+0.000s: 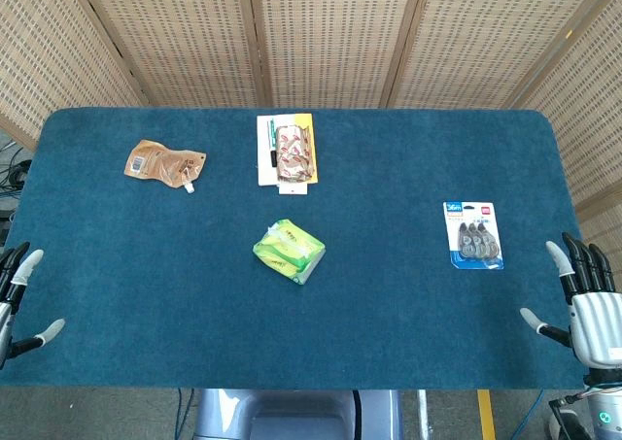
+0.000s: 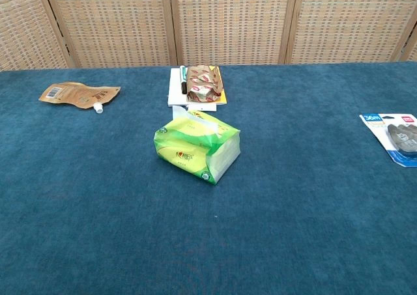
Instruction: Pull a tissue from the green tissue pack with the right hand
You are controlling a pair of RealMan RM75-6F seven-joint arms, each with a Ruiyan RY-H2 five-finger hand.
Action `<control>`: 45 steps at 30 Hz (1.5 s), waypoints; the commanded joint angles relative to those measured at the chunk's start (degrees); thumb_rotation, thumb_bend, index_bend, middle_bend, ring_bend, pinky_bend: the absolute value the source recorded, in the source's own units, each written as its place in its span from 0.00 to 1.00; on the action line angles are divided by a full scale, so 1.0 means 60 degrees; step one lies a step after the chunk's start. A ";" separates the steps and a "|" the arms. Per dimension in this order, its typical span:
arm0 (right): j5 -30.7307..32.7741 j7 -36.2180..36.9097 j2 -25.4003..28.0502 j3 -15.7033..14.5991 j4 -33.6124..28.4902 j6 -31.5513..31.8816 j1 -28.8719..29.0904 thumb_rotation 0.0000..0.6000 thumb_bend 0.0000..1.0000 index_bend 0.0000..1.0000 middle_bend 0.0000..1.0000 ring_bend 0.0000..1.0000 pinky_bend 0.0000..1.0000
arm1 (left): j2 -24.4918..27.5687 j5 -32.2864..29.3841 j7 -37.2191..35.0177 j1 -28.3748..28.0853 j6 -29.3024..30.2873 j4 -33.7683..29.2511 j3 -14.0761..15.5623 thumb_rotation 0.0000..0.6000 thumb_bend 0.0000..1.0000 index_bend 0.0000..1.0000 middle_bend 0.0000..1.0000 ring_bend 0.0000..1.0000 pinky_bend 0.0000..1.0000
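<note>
The green tissue pack [image 1: 289, 250] lies near the middle of the blue table, seen close up as the green tissue pack [image 2: 196, 146] in the chest view, with its white tissue edges showing on the right side. My right hand [image 1: 583, 299] hangs at the table's right front edge, fingers spread and empty, far from the pack. At the left front edge my left hand [image 1: 17, 294] is partly cut off by the frame, fingers apart, holding nothing. Neither hand shows in the chest view.
A brown pouch [image 1: 165, 162] lies at the back left. A white and yellow card with a patterned packet [image 1: 289, 150] sits behind the tissue pack. A blue blister pack of correction tapes [image 1: 473, 234] lies on the right. Wicker screens stand behind the table [image 1: 389, 304].
</note>
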 commanded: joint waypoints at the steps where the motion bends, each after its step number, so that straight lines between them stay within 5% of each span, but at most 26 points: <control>1: 0.0005 0.0002 -0.0003 -0.0002 0.0003 -0.0010 0.0003 1.00 0.14 0.00 0.00 0.00 0.00 | -0.0001 -0.0007 0.0007 -0.0004 -0.0011 0.0001 -0.0002 1.00 0.00 0.00 0.00 0.00 0.00; 18: 0.0177 -0.0380 0.0098 0.0058 -0.0490 -0.0898 0.0467 1.00 0.15 0.00 0.00 0.00 0.00 | 0.0030 -0.0325 -0.0051 -0.0161 -0.0344 -0.0050 -0.0145 1.00 0.00 0.00 0.00 0.00 0.00; 22: 0.0102 -0.0679 0.0332 0.0195 -0.1309 -0.2141 0.1308 1.00 0.15 0.01 0.00 0.00 0.00 | 0.0009 -0.0541 0.0019 -0.0268 -0.0611 -0.0068 -0.0207 1.00 0.00 0.00 0.00 0.00 0.00; 25: 0.0388 -0.0813 0.0434 0.0473 -0.1900 -0.3441 0.2161 1.00 0.16 0.08 0.08 0.05 0.13 | -0.0014 -0.0671 0.0107 -0.0345 -0.0771 -0.0083 -0.0255 1.00 0.00 0.00 0.00 0.00 0.00; 29: 0.1484 -0.1099 0.0277 0.1096 -0.2523 -0.5235 0.3365 1.00 0.24 0.21 0.28 0.25 0.33 | -0.0056 -0.0958 0.0232 -0.0456 -0.1034 -0.0102 -0.0355 1.00 0.00 0.00 0.00 0.00 0.00; 35: 0.4029 -0.2225 -0.0683 0.1923 -0.2669 -0.7117 0.4987 1.00 0.33 0.34 0.38 0.33 0.38 | -0.0061 -0.1399 0.0303 -0.0618 -0.1415 -0.0138 -0.0507 1.00 0.00 0.00 0.00 0.00 0.00; 45: 0.7588 -0.5542 -0.3196 0.2249 -0.1618 -0.6680 0.7140 1.00 0.36 0.37 0.40 0.35 0.39 | 0.0022 -0.1758 0.0160 -0.0807 -0.1795 -0.0147 -0.0646 1.00 0.01 0.00 0.00 0.00 0.00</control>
